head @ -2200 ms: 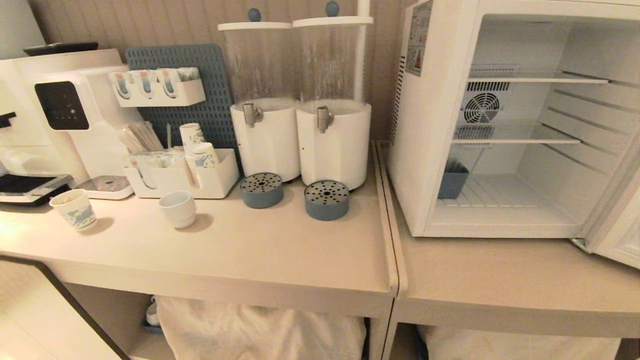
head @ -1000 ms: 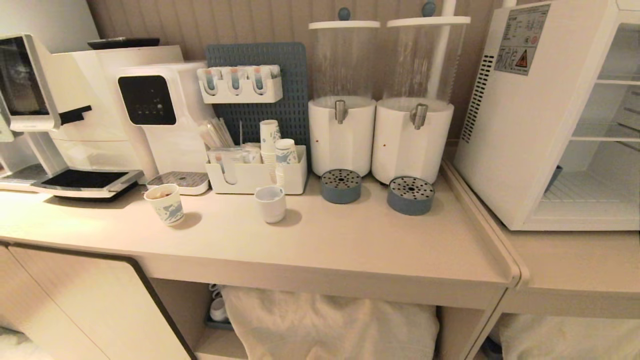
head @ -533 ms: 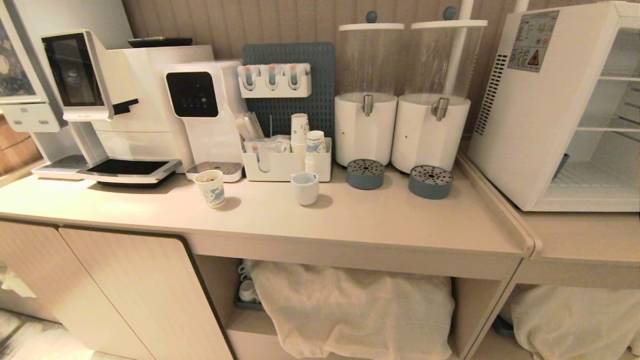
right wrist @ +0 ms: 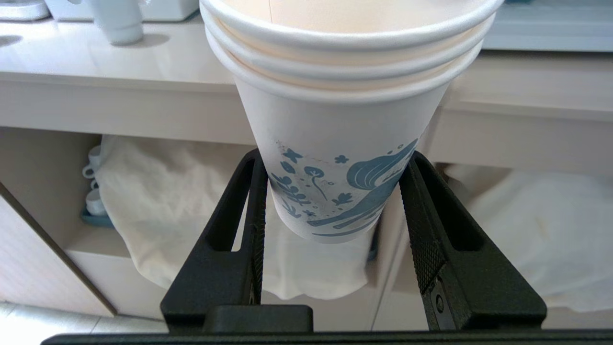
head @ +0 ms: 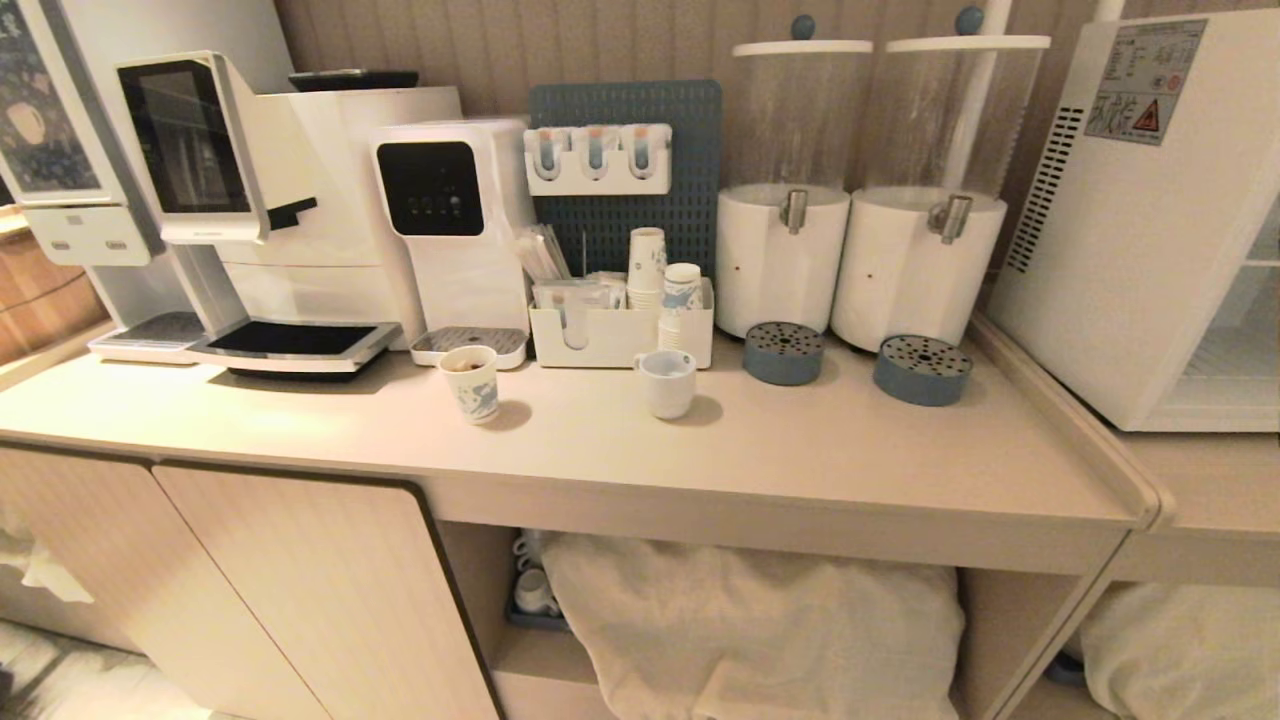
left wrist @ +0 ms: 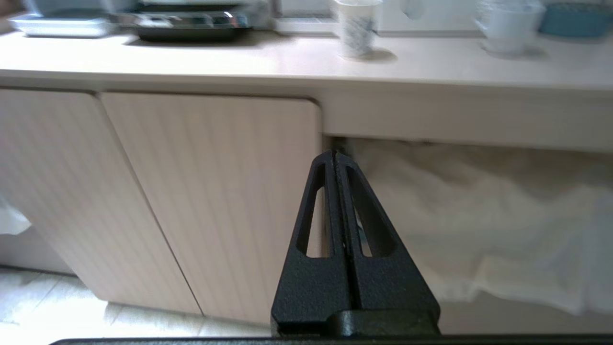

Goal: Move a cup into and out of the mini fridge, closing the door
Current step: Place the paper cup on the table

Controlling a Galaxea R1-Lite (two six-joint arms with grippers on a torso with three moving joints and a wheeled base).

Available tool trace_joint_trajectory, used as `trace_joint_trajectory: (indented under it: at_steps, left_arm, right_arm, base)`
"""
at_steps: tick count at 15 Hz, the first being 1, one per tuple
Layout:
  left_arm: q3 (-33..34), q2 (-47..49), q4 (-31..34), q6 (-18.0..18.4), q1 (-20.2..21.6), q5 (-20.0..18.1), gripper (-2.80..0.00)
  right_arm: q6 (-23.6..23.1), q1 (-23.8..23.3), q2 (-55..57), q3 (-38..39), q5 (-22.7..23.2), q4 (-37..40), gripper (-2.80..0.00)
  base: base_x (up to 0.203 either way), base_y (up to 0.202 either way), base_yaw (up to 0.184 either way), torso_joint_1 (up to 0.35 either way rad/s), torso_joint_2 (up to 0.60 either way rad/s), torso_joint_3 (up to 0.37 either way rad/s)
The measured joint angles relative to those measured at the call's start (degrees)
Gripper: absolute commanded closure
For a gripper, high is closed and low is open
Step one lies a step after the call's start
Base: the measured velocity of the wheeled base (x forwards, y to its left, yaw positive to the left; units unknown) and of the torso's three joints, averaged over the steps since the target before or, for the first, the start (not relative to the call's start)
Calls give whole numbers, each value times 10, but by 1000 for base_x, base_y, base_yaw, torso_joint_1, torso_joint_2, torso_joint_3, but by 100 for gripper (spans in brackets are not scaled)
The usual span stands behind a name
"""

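Observation:
The cup (right wrist: 335,120), a tall white paper cup with blue print and three nested rims, stands upright between the fingers of my right gripper (right wrist: 334,160), which is shut on its lower half, in front of and below the counter edge (right wrist: 143,110). The mini fridge (head: 1150,220) sits at the far right of the head view, its open inside showing at the frame edge. Its door is out of view. My left gripper (left wrist: 334,155) is shut and empty, low before a cabinet front (left wrist: 215,191). Neither gripper shows in the head view.
On the counter (head: 800,470) stand a short blue-patterned paper cup (head: 470,383), a white mug (head: 667,382), a white organiser (head: 620,340) with cup stacks, two drink dispensers (head: 782,255) and coffee machines (head: 300,200). White cloth (head: 750,630) fills the shelf below.
The whole head view has shifted: the counter's things have slid to the right of the picture and the fridge to the right edge. The things themselves have not moved.

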Motion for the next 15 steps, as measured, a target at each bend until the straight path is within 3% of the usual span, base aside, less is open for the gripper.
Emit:
trace_joint_trajectory:
  at_steps: [8,12,15]
  left_arm:
    - [0,0,-4,-1,0,-2,0]
    - [0,0,-4,-1,0,-2,0]
    - [0,0,-4,-2,0,-1,0]
  right_arm:
    - [20,1,0,-25,1,11,0]
    - [51,5,52,-244,10,91,0]
    - [70,50,187,-404,12,124,0]
  base:
    - [1,13,0,0,2,0]
    - [0,0,0,0,0,0]
    - [0,0,0,0,0,0]
